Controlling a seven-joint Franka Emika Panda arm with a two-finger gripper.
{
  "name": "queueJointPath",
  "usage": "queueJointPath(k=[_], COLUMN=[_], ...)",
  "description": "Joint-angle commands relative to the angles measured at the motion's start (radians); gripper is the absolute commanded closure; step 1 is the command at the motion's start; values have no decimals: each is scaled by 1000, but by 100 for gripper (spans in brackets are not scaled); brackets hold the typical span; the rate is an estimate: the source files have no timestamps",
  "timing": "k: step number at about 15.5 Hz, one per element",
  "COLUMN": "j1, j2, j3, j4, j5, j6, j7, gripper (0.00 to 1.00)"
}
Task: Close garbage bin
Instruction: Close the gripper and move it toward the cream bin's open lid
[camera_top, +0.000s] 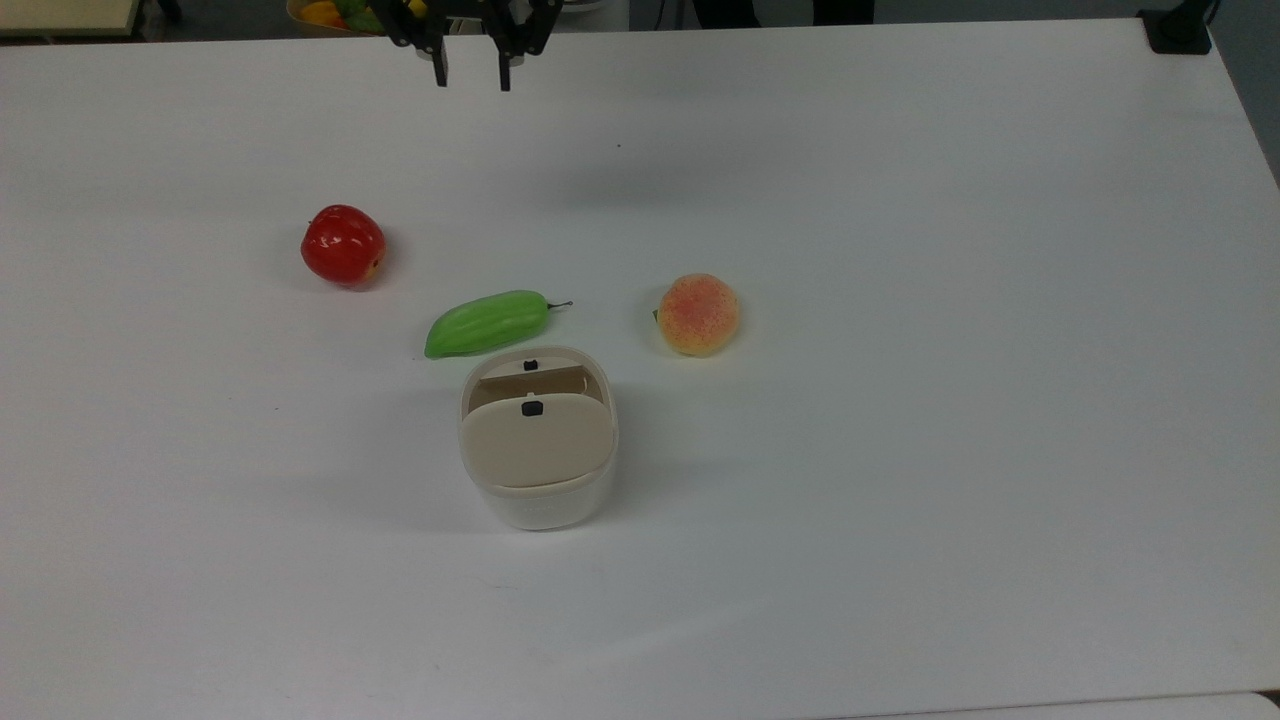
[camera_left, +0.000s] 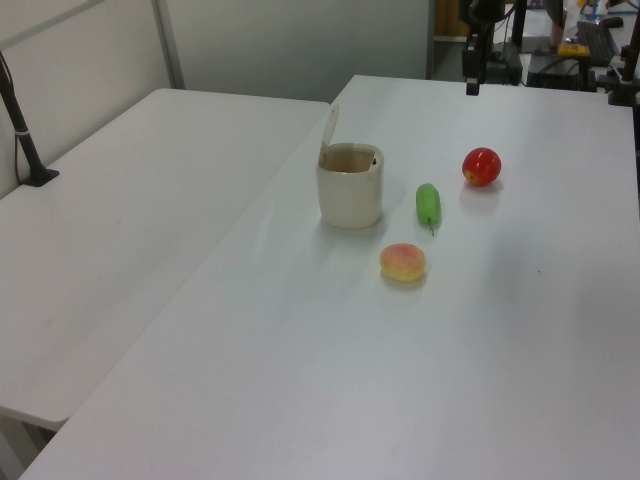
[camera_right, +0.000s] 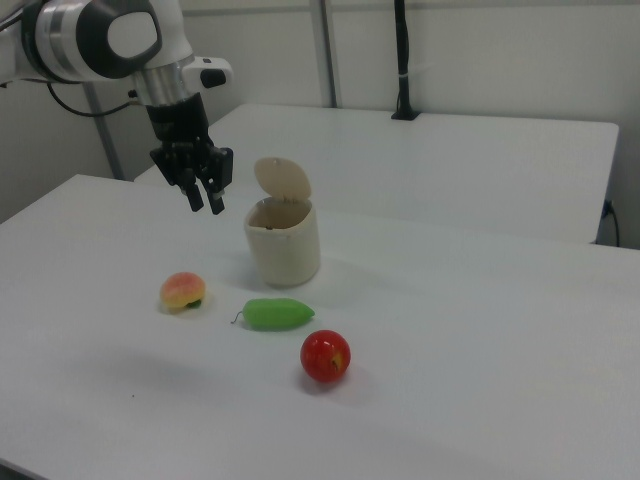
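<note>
The garbage bin (camera_top: 540, 505) is a cream-white tub in the middle of the table, and its beige lid (camera_top: 537, 442) with a small black button stands raised, leaving the mouth uncovered. It appears in the left view as the bin (camera_left: 350, 195) with the lid (camera_left: 328, 135) upright, and in the right view as the bin (camera_right: 284, 245) with the lid (camera_right: 283, 180). My gripper (camera_top: 472, 78) hangs above the table's far edge in the top view, well away from the bin. Its fingers stand a little apart around nothing. In the right view the gripper (camera_right: 207, 205) hovers to the left of the bin.
A red apple (camera_top: 343, 244), a green fruit (camera_top: 487, 323) and a peach (camera_top: 698, 314) lie on the white table (camera_top: 900, 450) just beyond the bin. A second white table (camera_left: 150, 200) adjoins it. A black post (camera_right: 402, 60) stands at the back.
</note>
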Motion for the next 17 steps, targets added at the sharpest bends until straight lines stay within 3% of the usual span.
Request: queueJointPath(k=[1,17], j1=[6,-5], j2=[-18,7], j3=[-5,-8], j4=[-20,-2], j5=[-12,3], j6=[-20,31], j7=[-18,-20], gripper=[100,100])
